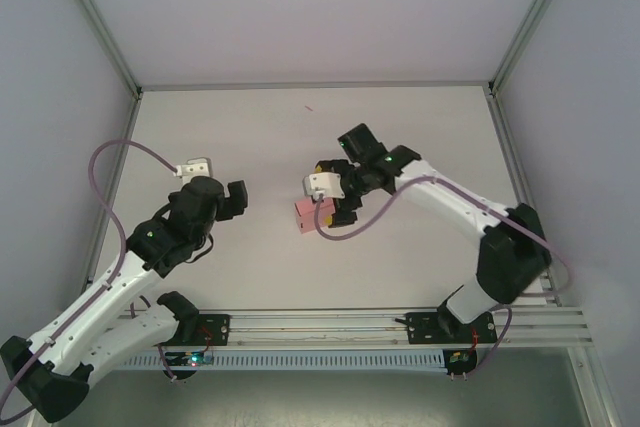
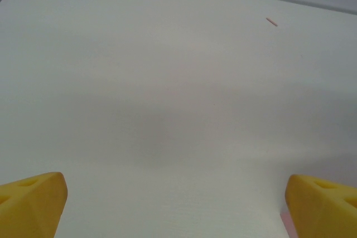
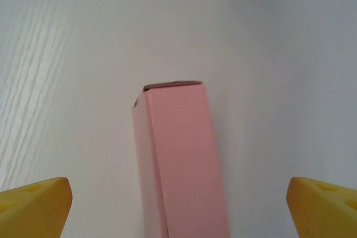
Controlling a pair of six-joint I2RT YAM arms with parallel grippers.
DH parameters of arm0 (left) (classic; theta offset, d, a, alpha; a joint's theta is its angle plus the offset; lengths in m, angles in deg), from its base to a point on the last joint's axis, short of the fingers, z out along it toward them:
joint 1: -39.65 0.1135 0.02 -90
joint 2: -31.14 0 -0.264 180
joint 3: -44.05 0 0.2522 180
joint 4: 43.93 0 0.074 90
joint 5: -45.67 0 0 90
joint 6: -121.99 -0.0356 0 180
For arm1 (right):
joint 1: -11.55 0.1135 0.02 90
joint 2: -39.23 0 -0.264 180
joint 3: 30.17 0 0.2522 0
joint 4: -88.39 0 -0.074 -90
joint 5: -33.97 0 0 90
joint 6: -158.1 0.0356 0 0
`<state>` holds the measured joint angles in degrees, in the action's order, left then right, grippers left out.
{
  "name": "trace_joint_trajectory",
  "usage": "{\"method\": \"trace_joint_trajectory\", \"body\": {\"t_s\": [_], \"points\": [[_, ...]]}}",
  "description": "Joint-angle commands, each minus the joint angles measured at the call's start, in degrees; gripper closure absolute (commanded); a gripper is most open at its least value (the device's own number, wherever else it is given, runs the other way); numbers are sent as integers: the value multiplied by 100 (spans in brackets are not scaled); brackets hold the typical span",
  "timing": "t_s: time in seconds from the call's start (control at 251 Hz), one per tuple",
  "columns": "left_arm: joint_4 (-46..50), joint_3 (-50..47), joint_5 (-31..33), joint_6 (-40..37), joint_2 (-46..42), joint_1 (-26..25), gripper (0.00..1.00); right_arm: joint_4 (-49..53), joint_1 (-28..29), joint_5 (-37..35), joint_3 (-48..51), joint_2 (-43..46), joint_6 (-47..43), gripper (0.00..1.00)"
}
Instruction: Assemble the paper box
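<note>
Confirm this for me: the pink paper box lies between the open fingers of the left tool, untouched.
Not the left. The paper box lies between the open fingers of the right tool, untouched, as the right wrist view shows.

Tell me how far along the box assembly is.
Done: the plain pink card box is folded into a rectangular shape, lying on the white table. In hand: nothing; the right gripper straddles it, open, and the left gripper hangs open over the table. Left: possibly tucking the far end, which shows a dark gap.
</note>
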<state>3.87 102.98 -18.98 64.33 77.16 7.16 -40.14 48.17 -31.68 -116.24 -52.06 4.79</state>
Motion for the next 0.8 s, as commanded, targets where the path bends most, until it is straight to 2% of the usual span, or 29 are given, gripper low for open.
{"method": "trace_joint_trajectory", "body": {"t_s": [0.0,0.096,0.227,0.427,0.483,0.531,0.611,0.694,0.758,0.794], "points": [[425,-49,239,160,-39,68,0,1002,36,-658,-478,-400,-645,4],[471,-61,260,217,-40,62,0,468,122,-1370,-510,-675,-331,8],[557,-57,264,228,-56,62,0,495,270,-1872,-601,-1009,-315,20],[612,-74,231,254,-198,67,0,424,448,-2307,-584,-1057,-128,53],[613,-93,227,275,-269,63,0,216,507,-2459,-491,-896,9,55],[629,-106,250,307,-340,65,0,-174,583,-2744,-314,-699,148,60],[648,-135,324,378,-452,67,0,-1286,793,-3667,200,-309,435,63],[653,-213,520,467,-562,65,0,-2601,1113,-4827,888,-12,585,62],[731,-253,753,624,-590,72,0,-3457,1293,-5459,1354,46,681,59],[752,-263,820,650,-581,76,0,-3801,1367,-5725,1545,33,783,61]]}}
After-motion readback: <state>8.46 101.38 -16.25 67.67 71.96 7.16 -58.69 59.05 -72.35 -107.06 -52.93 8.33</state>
